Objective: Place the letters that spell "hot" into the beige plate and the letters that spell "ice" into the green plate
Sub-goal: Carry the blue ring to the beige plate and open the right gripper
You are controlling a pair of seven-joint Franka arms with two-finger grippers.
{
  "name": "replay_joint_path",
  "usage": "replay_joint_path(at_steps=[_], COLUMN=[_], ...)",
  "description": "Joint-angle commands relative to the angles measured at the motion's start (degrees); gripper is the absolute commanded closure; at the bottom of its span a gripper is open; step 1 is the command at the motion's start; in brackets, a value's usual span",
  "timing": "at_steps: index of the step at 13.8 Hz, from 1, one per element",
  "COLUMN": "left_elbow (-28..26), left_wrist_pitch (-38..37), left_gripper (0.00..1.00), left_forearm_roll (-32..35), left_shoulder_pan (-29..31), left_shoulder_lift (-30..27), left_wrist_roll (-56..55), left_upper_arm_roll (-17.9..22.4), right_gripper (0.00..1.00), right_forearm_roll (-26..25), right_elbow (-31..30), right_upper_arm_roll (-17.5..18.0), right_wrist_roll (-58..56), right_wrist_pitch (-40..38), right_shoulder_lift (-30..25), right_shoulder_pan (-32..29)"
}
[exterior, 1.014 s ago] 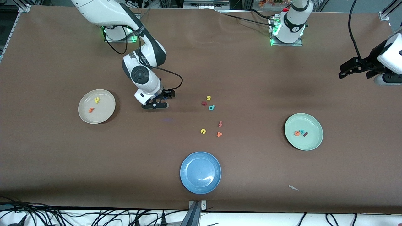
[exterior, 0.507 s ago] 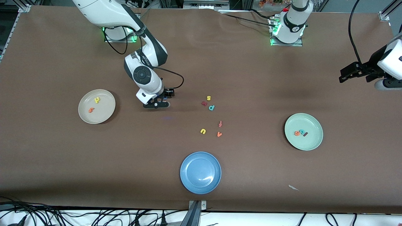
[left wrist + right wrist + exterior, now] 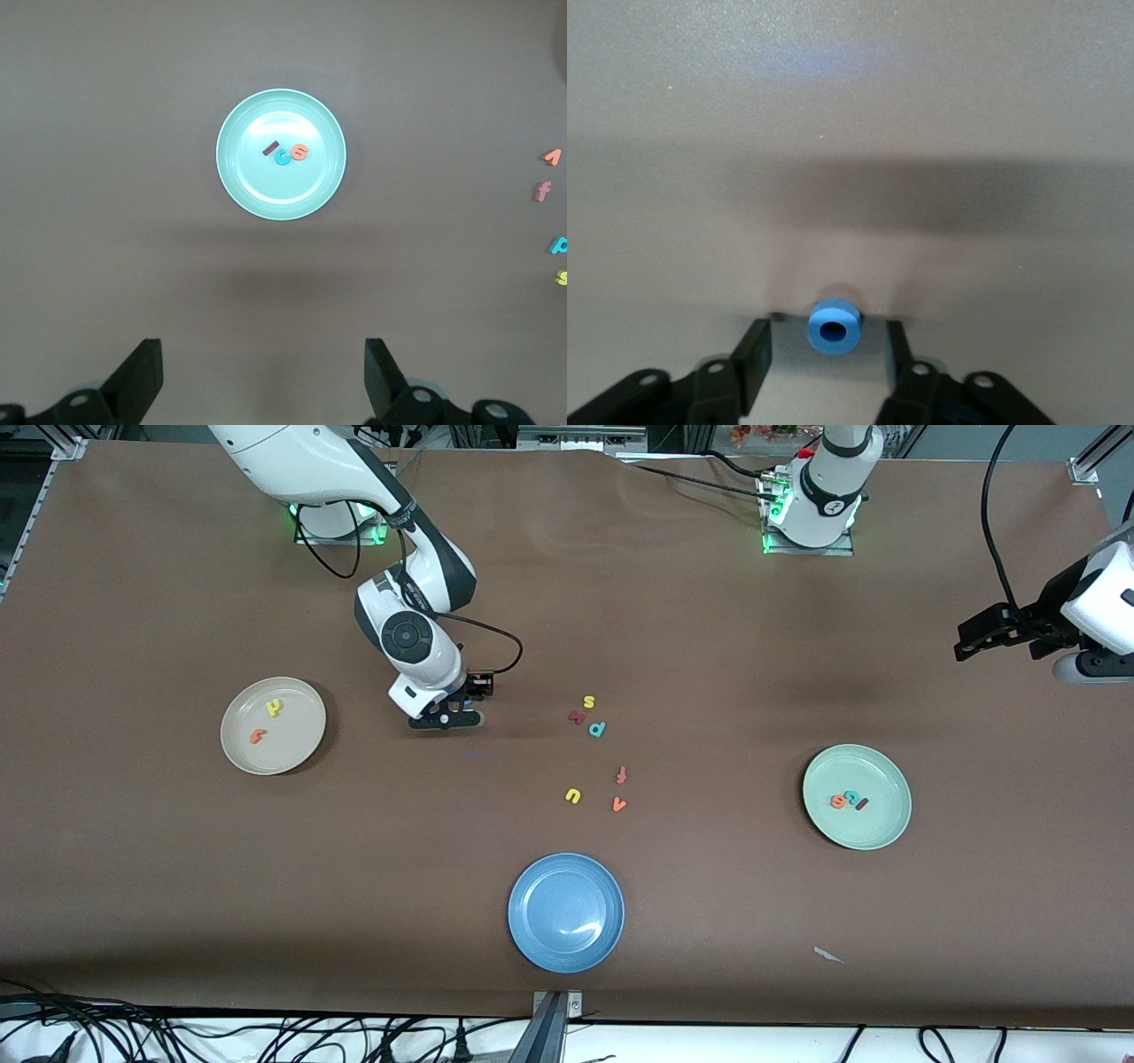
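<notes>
Nearest, lower middle of frame: blue plate (image 3: 549,939), nothing in it.

Mid-height: green plate (image 3: 877,828) at left arm's end holds orange e (image 3: 837,802), teal c (image 3: 850,797), dark red i (image 3: 861,804); "ice" looks complete. Beige plate (image 3: 297,748) at right arm's end holds yellow h (image 3: 275,708), orange t (image 3: 258,736); o missing.

Slightly higher: right gripper (image 3: 447,717) low at table, fingers parted, straddling blue o (image 3: 834,327); ring flat, centred between them, gap each side, not gripped.

Right frame edge: left gripper (image 3: 974,633) waits aloft, fingers spread, holding nothing.

Between the beige plate (image 3: 273,725) and the right gripper (image 3: 446,721) you have bare bench (image 3: 159,868). Toward the left arm's end from that plate, a loose cluster of letters (image 3: 595,757) stands in your way.
</notes>
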Motion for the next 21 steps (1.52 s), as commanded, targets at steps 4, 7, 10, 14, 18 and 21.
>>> replay_joint_path(at_steps=[4, 7, 10, 14, 18, 21], left_elbow=[-0.1, -0.1, -0.1, -0.19, -0.19, -0.19], left_wrist_pitch=[0.43, 0.43, 0.43, 0.52, 0.78, 0.87], left_gripper=[0.0, 0.0, 0.0, 0.0, 0.0, 0.0], left_forearm_roll=[0.41, 0.41, 0.41, 0.32, 0.32, 0.32], left_shoulder_pan=[0.45, 0.54, 0.54, 0.54, 0.54, 0.54], left_shoulder_lift=[0.29, 0.38, 0.38, 0.38, 0.38, 0.38], left_wrist_roll=[1.26, 1.26, 1.35, 1.35, 1.35, 1.35], left_upper_arm_roll=[0.01, 0.01, 0.01, 0.01, 0.01, 0.01], right_gripper=[0.59, 0.74, 0.87, 0.87, 0.87, 0.87], right_forearm_roll=[-0.35, -0.35, -0.35, -0.27, -0.44, -0.27], right_elbow=[0.73, 0.73, 0.73, 0.73, 2.66, 3.37], right_upper_arm_roll=[-0.17, -0.17, -0.17, -0.34, -5.16, -12.19], right_wrist_roll=[0.6, 0.51, 0.6, 0.34, -1.93, -11.42], right_wrist_pitch=[1.12, 1.03, 0.95, -0.19, -10.71, -18.46], right_shoulder_lift=[1.23, 1.15, 1.15, 0.01, -5.87, -9.47], right_shoulder_pan=[0.5, 0.5, 0.5, 0.33, 0.15, 0.15])
